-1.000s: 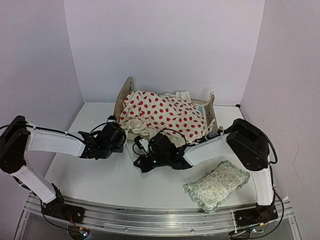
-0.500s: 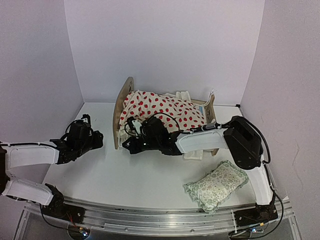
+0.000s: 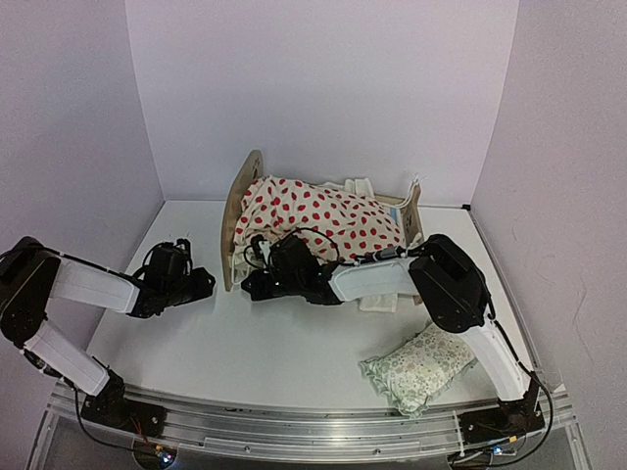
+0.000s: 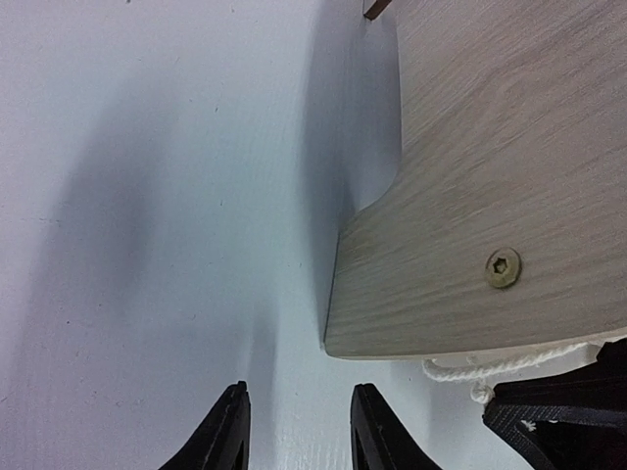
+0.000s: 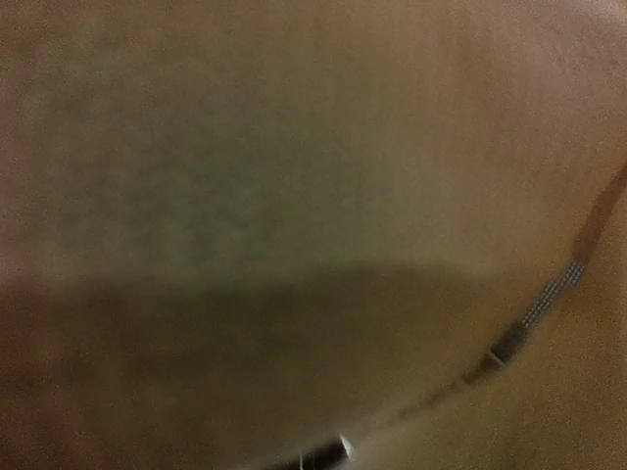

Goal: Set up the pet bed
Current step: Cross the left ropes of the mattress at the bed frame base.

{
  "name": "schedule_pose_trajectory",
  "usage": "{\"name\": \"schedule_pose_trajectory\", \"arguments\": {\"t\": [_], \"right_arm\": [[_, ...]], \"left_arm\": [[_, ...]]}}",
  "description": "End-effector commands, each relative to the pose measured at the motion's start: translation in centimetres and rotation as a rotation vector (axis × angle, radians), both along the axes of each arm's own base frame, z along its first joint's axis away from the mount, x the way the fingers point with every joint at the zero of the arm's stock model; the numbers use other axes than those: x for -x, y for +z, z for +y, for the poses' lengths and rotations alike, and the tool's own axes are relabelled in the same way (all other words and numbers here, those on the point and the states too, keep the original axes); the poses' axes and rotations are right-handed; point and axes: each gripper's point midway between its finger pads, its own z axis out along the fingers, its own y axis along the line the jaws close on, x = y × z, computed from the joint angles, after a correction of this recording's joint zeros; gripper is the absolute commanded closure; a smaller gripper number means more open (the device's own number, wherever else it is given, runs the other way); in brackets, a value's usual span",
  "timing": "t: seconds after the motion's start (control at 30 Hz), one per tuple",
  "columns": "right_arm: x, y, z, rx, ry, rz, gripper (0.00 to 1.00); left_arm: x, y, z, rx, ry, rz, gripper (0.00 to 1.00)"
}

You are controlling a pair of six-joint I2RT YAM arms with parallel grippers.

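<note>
The left gripper [image 4: 299, 433] stands partly open with nothing between its fingers. Its tips sit just short of the lower corner of the pet bed [image 4: 509, 147] headboard, and bare white table [image 4: 147, 196] stretches away on the side facing off the bed. A brass screw [image 4: 503, 266] shows in the light wood, and a white cord [image 4: 490, 368] hangs under its edge.

The right gripper [image 3: 251, 286] is closed tight, pushed in low at the bed's near side by the headboard. Whether it pinches anything cannot be told, since its wrist view is only brown blur.

The bed stands at the back middle of the table, near the rear wall, its arched headboard to the left. A cream red-dotted cushion [image 3: 323, 220] is heaped over it, hiding the base and most of the footboard. A green floral pillow [image 3: 423, 360] lies well apart at the front right.
</note>
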Motion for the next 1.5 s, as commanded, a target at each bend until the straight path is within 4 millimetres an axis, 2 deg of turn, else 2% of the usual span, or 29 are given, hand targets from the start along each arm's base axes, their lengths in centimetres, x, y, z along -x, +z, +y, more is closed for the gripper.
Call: {"name": "schedule_pose_trajectory", "arguments": {"t": [0.0, 0.17, 0.23, 0.33, 0.5, 0.7, 1.0, 1.47], "right_arm": [[-2.3, 2.3, 0.7, -0.067, -0.051, -0.031, 1.00], [-3.1, 2.4, 0.4, -0.099, -0.109, -0.040, 1.00], [-3.4, 2.6, 0.0, -0.141, -0.148, -0.045, 1.00], [-4.1, 3.1, -0.8, -0.201, -0.219, -0.053, 1.00], [-4.7, 3.1, -1.7, -0.229, -0.300, -0.034, 1.00], [-3.6, 4.0, -1.7, -0.244, -0.255, -0.007, 1.00], [-1.2, 4.0, -2.8, -0.224, -0.188, 0.040, 1.00], [-0.2, 6.4, -0.8, -0.273, -0.072, 0.058, 1.00]], "left_arm": [[-2.7, 2.3, -1.4, 0.087, -0.002, -0.076, 0.64], [-3.2, 1.9, -0.9, 0.138, 0.041, -0.062, 0.64], [-2.8, 2.3, -0.9, 0.194, 0.050, -0.079, 0.64], [-1.6, 3.5, -1.2, 0.268, 0.003, -0.175, 0.57], [-2.1, 2.6, -2.9, 0.151, -0.149, -0.165, 0.52], [-1.2, 3.7, -5.0, 0.217, -0.279, -0.227, 0.52], [-1.3, 4.5, -6.1, 0.226, -0.345, -0.266, 0.53], [-2.1, 3.6, -7.4, 0.253, -0.394, -0.276, 0.59]]}}
